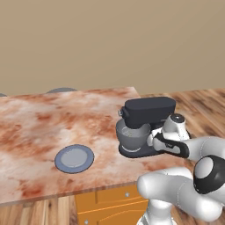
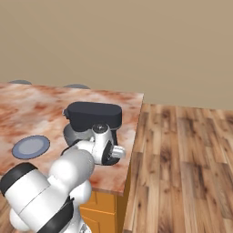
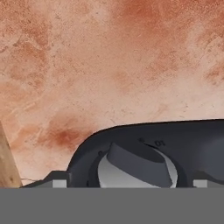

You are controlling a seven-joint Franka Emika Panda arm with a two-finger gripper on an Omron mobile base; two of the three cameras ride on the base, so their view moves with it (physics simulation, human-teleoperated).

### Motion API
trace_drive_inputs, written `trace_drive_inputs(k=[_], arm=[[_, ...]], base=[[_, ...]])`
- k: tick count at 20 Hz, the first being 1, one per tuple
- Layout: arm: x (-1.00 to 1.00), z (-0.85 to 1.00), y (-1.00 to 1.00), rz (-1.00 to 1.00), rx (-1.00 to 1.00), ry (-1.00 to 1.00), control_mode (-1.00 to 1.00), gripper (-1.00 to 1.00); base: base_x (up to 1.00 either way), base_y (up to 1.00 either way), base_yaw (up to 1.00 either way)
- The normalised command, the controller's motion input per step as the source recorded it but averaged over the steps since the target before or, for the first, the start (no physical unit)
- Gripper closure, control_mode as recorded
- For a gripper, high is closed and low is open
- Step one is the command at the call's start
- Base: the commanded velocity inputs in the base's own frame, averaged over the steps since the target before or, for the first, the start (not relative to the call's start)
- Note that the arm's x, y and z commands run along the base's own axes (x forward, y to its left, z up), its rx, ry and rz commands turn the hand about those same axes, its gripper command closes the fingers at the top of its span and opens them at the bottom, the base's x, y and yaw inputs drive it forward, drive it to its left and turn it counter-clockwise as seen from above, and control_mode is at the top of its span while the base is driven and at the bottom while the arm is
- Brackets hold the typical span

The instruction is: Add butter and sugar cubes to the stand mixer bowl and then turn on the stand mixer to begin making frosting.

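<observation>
Though the dial markings beside the stand mixer's [image 1: 147, 115] grey knob [image 3: 138, 168] are too small to read, you have the pincer [image 3: 127, 186] spread wide right at that knob. The stand mixer bowl [image 1: 132, 137] sits under the head, on the mottled reddish tabletop [image 1: 39, 127]. An empty blue-grey plate [image 1: 74, 158] lies well to its left; wood floor [image 2: 182, 154] surrounds.

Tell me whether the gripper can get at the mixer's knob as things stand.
Probably yes: the open gripper sits right at the grey knob on the stand mixer, nothing between them.
</observation>
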Motion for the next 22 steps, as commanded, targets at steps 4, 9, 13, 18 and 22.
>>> trace_drive_inputs(k=[4,9,13,18,22], arm=[[-0.03,-0.41,-0.86,-0.07,0.26,0.08,-1.0,1.0],[-0.35,-0.56,-0.89,-0.08,0.21,0.03,-1.0,1.0],[-0.61,-0.96,-0.58,-0.13,0.01,0.04,-1.0,1.0],[-0.26,-0.81,-0.26,-0.12,0.0,0.24,-1.0,1.0],[-0.64,-0.55,0.0,-0.01,0.0,0.33,-1.0,1.0]], base=[[0.0,0.0,0.0],[0.0,0.0,0.0],[0.0,0.0,0.0],[0.0,0.0,0.0],[0.0,0.0,0.0]])
